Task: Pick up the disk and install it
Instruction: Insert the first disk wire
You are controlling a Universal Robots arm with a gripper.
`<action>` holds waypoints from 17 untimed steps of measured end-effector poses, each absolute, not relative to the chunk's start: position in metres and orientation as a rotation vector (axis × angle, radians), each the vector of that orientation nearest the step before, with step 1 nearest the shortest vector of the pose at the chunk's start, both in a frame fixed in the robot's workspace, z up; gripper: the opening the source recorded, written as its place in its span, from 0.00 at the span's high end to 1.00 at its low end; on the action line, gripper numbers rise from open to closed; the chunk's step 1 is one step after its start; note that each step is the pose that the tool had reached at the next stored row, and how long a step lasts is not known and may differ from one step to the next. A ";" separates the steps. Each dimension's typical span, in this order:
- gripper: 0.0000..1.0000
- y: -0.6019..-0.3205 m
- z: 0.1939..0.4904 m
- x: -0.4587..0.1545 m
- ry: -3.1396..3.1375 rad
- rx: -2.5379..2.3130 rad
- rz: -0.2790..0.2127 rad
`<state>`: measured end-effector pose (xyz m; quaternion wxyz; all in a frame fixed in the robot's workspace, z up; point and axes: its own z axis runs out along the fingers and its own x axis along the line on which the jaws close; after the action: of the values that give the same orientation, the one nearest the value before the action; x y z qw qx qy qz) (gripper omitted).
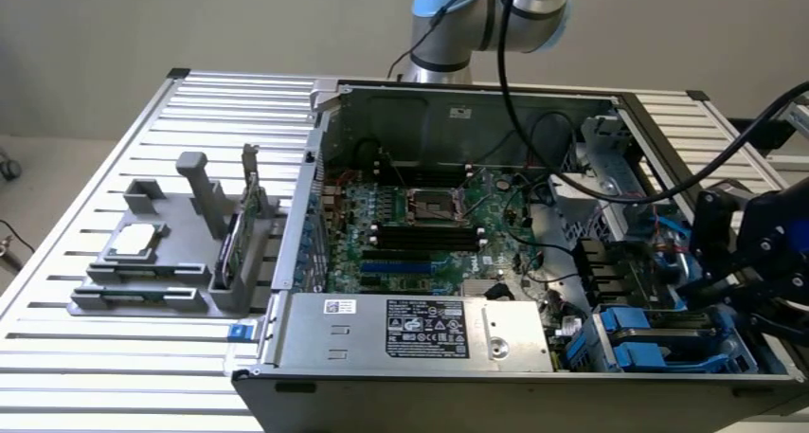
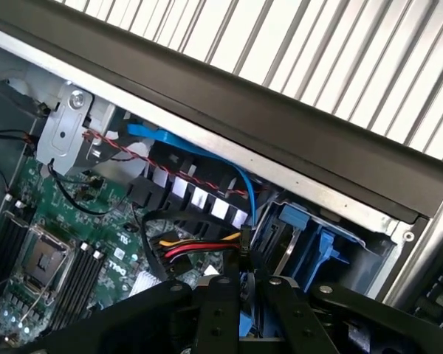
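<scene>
My gripper hangs over the right end of the open computer case, above the drive bay with its blue plastic carriers. It is shut on a black cable connector beside the case's right wall. In the wrist view my two black fingers clamp the connector, where the power wires and the blue cable meet. Just beyond it lie the blue carriers of the drive bay.
Red, yellow and black power wires and a blue data cable cross close to the bay. The motherboard and the power supply fill the case. A grey fixture holding a small silver chip stands on the slatted table at the exterior view's left.
</scene>
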<state>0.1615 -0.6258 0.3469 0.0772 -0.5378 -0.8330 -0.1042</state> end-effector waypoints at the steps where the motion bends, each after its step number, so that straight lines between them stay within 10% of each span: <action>1: 0.82 -0.626 0.347 0.162 -2.492 -1.622 -0.309; 17: 0.82 -0.626 0.345 0.160 -2.419 -1.771 -0.245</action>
<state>0.1599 -0.6258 0.3446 0.0666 -0.5874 -0.8025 -0.0812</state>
